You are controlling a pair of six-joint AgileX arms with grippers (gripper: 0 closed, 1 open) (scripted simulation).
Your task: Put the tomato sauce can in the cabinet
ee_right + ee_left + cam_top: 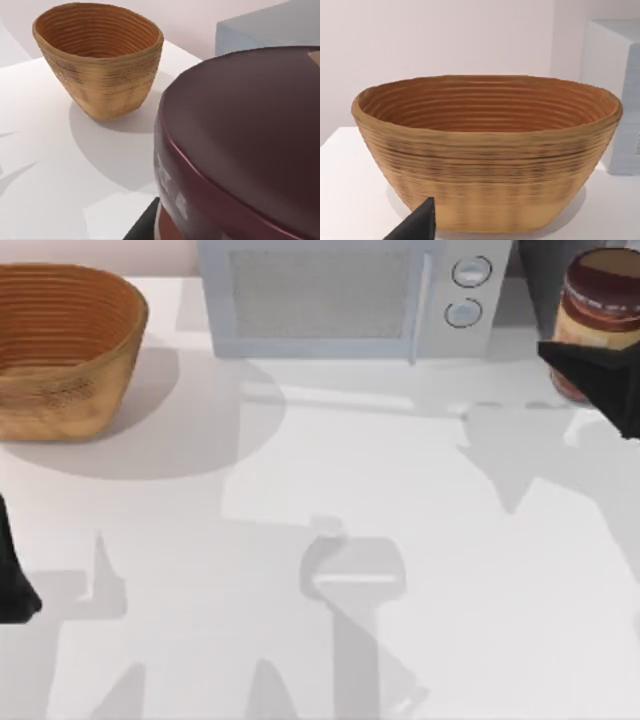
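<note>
The tomato sauce can, maroon-topped with a yellow-orange label, is raised above the table at the far right in the top view. My right gripper is shut on its side. Its dark maroon lid looms very close in the right wrist view, with one dark finger beside it. Behind the can, a strip of the dark grey cabinet shows at the back right. My left gripper is parked at the table's left edge, and one of its fingertips points toward the basket.
A woven basket stands at the back left, also seen as the basket and the basket in the wrist views. A pale microwave with two round knobs sits at the back centre, left of the can.
</note>
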